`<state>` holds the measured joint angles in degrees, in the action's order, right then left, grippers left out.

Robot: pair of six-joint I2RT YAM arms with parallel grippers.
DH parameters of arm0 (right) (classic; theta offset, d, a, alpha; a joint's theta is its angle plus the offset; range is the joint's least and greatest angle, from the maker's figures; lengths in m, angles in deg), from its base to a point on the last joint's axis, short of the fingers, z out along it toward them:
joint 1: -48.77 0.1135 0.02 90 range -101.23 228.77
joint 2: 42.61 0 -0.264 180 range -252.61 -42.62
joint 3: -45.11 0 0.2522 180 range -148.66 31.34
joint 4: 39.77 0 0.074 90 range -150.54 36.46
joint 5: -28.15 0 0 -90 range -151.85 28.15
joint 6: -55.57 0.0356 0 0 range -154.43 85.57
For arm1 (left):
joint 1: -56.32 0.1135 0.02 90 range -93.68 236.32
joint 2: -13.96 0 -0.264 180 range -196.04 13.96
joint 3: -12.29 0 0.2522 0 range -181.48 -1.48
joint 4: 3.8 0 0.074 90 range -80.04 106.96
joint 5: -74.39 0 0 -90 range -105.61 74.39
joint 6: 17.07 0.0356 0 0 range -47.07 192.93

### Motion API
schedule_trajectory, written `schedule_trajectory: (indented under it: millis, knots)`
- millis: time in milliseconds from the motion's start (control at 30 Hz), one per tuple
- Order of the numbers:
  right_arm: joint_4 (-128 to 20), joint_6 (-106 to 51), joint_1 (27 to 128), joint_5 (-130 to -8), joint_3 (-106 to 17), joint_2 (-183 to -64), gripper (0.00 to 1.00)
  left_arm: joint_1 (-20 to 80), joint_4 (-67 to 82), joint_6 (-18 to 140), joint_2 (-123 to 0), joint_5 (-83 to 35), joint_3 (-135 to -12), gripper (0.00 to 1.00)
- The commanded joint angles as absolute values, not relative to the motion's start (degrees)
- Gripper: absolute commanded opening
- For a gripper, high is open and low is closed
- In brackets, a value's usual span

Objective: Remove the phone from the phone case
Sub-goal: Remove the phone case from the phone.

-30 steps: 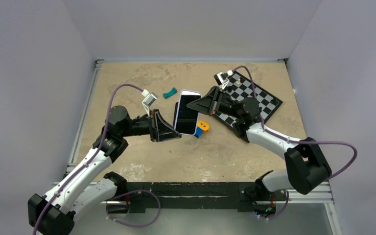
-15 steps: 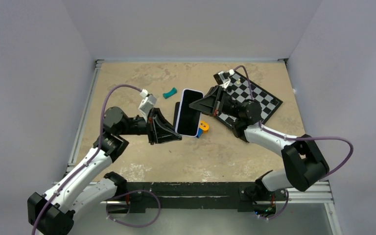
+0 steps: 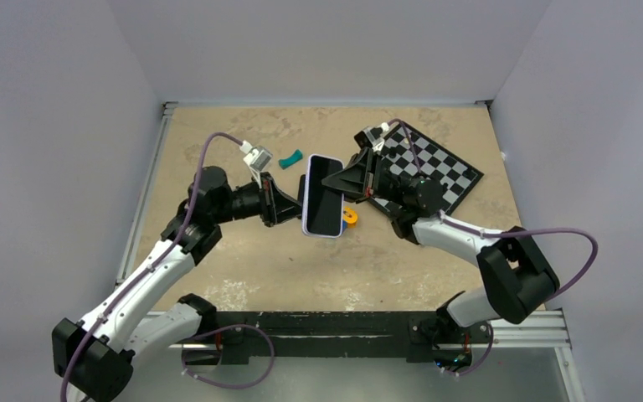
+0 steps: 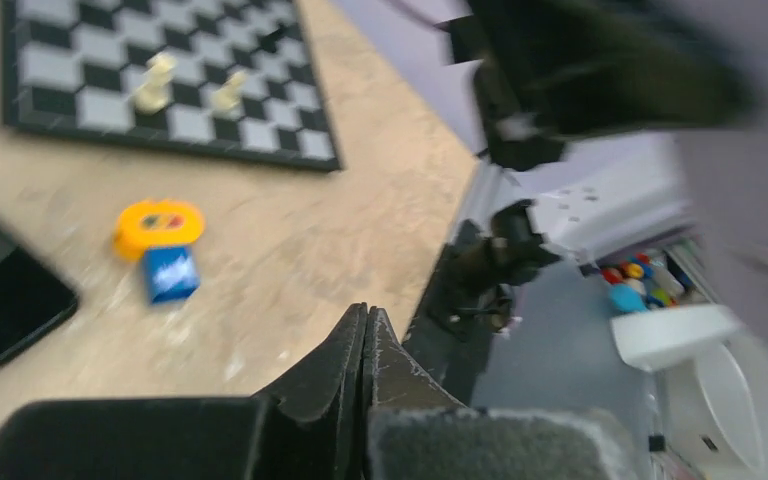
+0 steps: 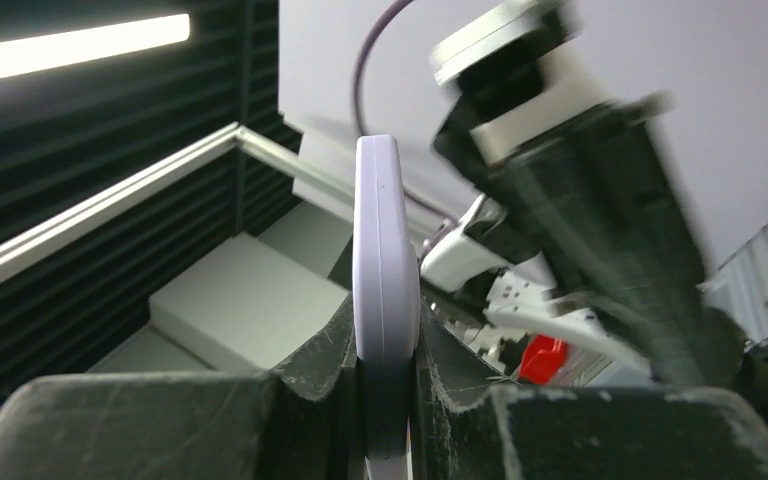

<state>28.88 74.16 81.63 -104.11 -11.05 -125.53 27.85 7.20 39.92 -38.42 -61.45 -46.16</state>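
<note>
- Your right gripper (image 5: pixel 387 345) is pinched on the edge of the lavender phone case (image 5: pixel 385 230), holding the phone (image 3: pixel 325 194) up over the middle of the table (image 3: pixel 218 134)
- Your left gripper (image 4: pixel 365 320) is closed on nothing, just beside the phone's left edge
- The case probably flexes and the phone's stiff, slick glass, so I'd peel at a corner lip

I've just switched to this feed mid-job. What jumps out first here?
The phone in its lilac case stands out at the table's centre, clamped by its edge in the right gripper. The left gripper is shut and empty close beside the phone's left side. A chessboard lies at the far right of the table.
</note>
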Motion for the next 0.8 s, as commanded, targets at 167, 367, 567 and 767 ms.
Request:
schedule_trajectory:
  millis: [167,367,567,767]
  knots:
    - [45.4,71.9,83.2,-101.8,-14.1,-123.2,0.00,28.7,6.3,33.9,-28.8,-52.1,-37.2,0.05]
    - [16.8,52.7,83.1,-93.5,-16.6,-118.2,0.00,27.4,-6.6,20.8,-16.9,-48.1,-27.2,0.62]
    - [5.5,42.5,84.1,-82.4,-19.6,-117.2,0.00,26.9,-12.3,18.3,-13.5,-44.7,-23.9,0.62]
    - [6.5,42.2,86.7,-76.8,-20.8,-121.2,0.00,26.9,-23.5,17.2,-15.3,-40.8,-21.2,0.63]
